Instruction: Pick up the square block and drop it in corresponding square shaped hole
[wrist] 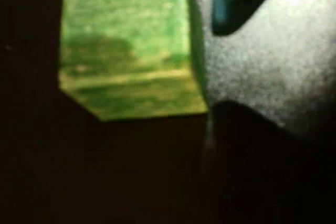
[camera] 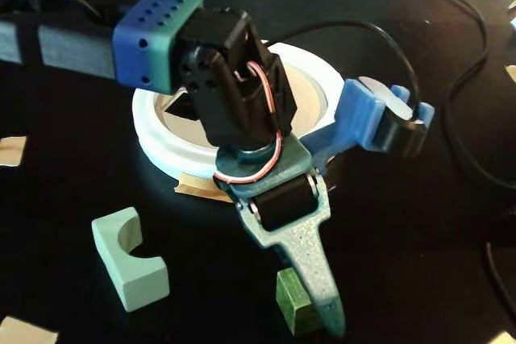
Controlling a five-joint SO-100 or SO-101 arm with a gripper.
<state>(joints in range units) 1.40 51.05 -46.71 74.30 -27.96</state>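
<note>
The green square block (camera: 295, 304) sits on the black table at the bottom of the fixed view. It fills the upper left of the wrist view (wrist: 126, 45). My gripper (camera: 367, 227) is open wide. Its grey speckled moving finger (camera: 310, 263) points down and lies against the block's right side; it shows in the wrist view (wrist: 262, 66) too. The blue wrist camera mount sticks far out to the right, well away from the block. The white-rimmed round sorter (camera: 153, 130) with a wooden top stands behind the arm. Its holes are mostly hidden.
A pale green block with a round notch (camera: 129, 259) lies left of the gripper. Tan pieces lie at the left edge (camera: 12, 151) and bottom left (camera: 24, 332). Black cables (camera: 476, 159) run along the right side.
</note>
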